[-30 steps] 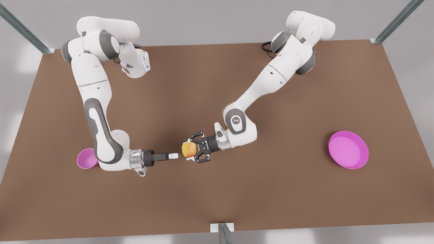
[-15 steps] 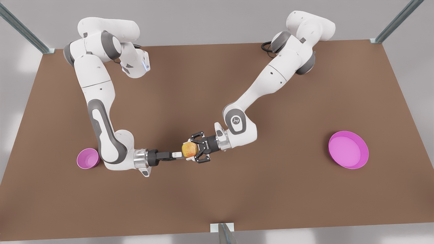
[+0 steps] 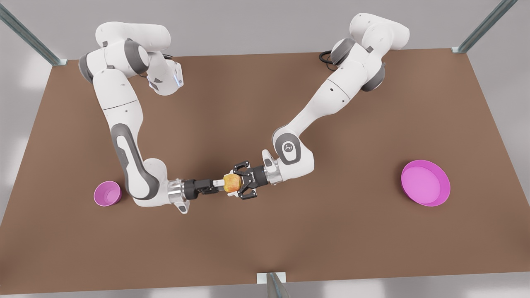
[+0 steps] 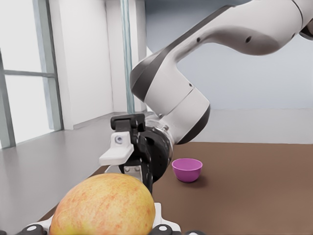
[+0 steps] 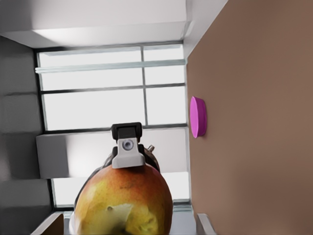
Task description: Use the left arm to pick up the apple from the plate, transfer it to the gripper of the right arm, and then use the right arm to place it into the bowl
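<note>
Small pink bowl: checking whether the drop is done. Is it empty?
Empty: the small deep pink-purple bowl shows a bare inside. The yellow-red apple is held by the left gripper at mid-table, the right gripper meeting it.

Apple (image 3: 232, 182) midair, bowl (image 3: 107, 193), plate (image 3: 425, 183) empty

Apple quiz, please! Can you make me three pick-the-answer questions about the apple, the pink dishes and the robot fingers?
1. Where is the apple?
A. on the floor
B. held up between the two arms
C. on a shelf

2. How many pink dishes are on the table?
A. one
B. two
C. three

3. What is the left gripper doing?
A. shut on the apple
B. open and empty
C. pushing a cup

Answers:
1 B: the apple hangs above the table, with the open right gripper at its other side.
2 B: the plate and the bowl.
3 A: its black fingers clasp the apple.
</note>
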